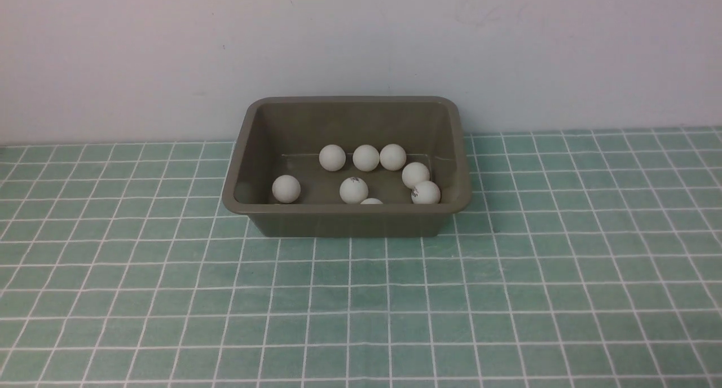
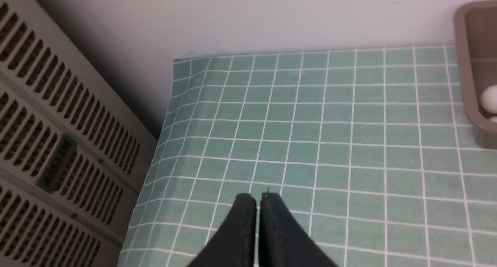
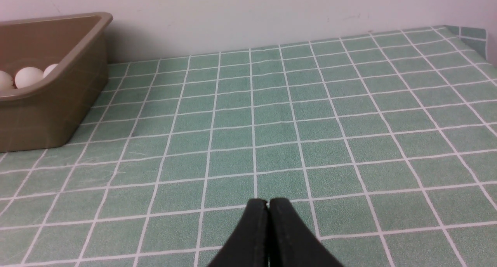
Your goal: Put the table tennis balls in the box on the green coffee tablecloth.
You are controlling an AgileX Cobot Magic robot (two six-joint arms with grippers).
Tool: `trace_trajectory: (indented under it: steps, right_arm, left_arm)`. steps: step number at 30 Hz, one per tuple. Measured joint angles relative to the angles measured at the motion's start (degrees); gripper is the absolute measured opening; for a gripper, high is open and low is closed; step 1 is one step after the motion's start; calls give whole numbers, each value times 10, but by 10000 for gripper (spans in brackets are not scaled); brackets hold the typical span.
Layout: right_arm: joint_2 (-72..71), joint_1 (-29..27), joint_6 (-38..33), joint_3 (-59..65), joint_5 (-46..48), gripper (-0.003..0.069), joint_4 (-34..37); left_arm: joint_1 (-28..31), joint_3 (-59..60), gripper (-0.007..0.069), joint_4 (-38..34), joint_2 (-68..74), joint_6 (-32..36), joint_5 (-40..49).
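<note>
All eight visible table tennis balls (image 1: 366, 157) sit inside the box (image 1: 348, 219) on the green coffee tablecloth (image 1: 361, 309); left gripper (image 2: 258, 199) and right gripper (image 3: 268, 203) are pinched closed, empty. Only risk I see: bumping the box

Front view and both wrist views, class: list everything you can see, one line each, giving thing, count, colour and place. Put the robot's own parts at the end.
table tennis balls: eight visible, white, all inside the box; one is half hidden behind the near rim; none lies on the cloth.
box: one, olive-brown, on the cloth near the wall, in the middle of the front view.
green coffee tablecloth: one, mint green with a white grid, covering the table.
wall: one, pale, behind the box.
slotted panel: one, grey-beige, beside the cloth's edge, left wrist view only.
left gripper: one, black, shut and empty, above bare cloth.
right gripper: one, black, shut and empty, above bare cloth.
</note>
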Motion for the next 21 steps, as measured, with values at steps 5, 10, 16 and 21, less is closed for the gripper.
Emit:
trace_trajectory:
  steps: [5, 10, 16, 21]
  right_arm:
    - [0, 0, 0, 0, 0, -11, 0]
    - [0, 0, 0, 0, 0, -11, 0]
    - [0, 0, 0, 0, 0, -11, 0]
    - [0, 0, 0, 0, 0, -11, 0]
  left_arm:
    - [24, 116, -5, -1, -60, -29, -90]
    - [36, 227, -5, -1, -107, -59, -183]
    - [42, 386, -5, -1, -166, -112, -334]
    - [43, 486, -5, 0, -205, -148, -427]
